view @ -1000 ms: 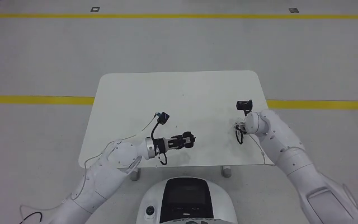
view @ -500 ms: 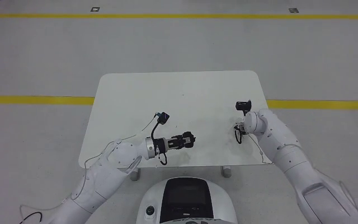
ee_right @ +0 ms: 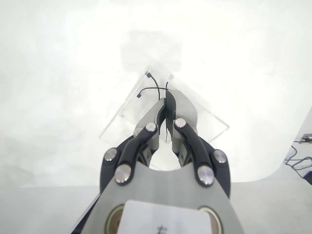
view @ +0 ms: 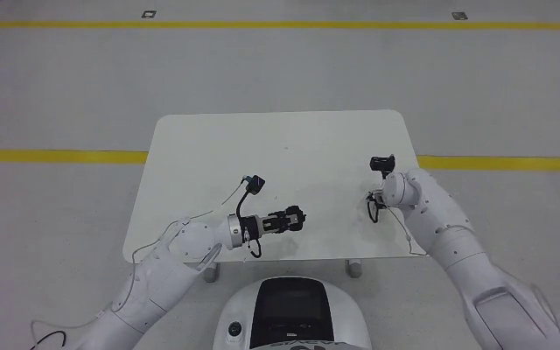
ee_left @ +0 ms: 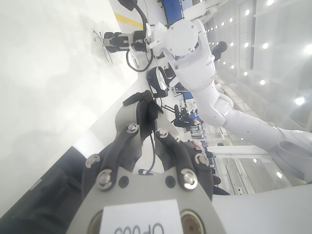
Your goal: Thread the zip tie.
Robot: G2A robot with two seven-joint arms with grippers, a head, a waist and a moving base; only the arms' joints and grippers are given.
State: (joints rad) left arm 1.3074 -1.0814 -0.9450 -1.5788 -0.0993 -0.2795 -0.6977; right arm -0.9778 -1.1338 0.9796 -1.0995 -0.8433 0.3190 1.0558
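Clear tray (ee_right: 207,120) (zip ties (ee_right: 155,83)), pincer (ee_right: 166,98) gripping one

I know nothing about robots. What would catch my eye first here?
First you would notice the right gripper, pinched shut on a thin black zip tie above a clear tray that holds more loose ties, on the robot's right side of the white table. Across from it, the left gripper hangs near the table's front edge with its fingers together.
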